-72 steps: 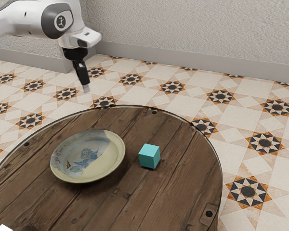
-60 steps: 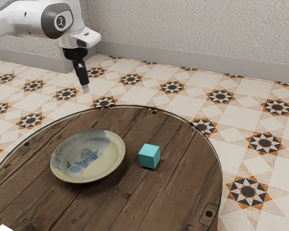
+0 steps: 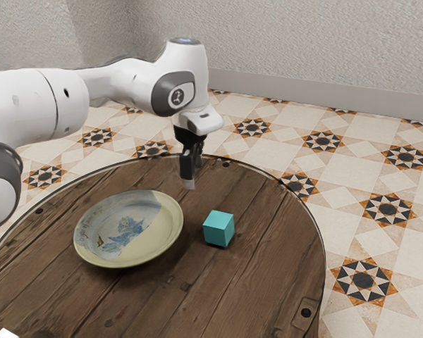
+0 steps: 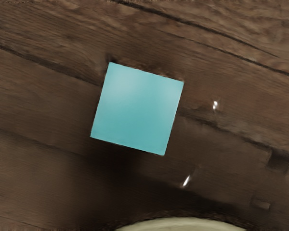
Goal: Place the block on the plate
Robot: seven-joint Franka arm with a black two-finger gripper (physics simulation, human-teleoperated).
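Our tool [image 3: 194, 177] hangs spread above the counter [image 3: 268, 246]. Below it, toward the exterior view's right, sits the teal block [image 3: 218, 229]; the plate [image 3: 172, 238] lies below, toward the left. We expect the block to be light, stiff, hard to crush, perhaps slick, so we should square up and pinch opposite sides at mid-height.

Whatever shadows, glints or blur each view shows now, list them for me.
Wrist view: a soft dark shadow beside the block, two small white glints on the tabletop. Exterior view: shade along the plate at its underside, the block's top brighter than its sides, the end effector hazy at its tip.
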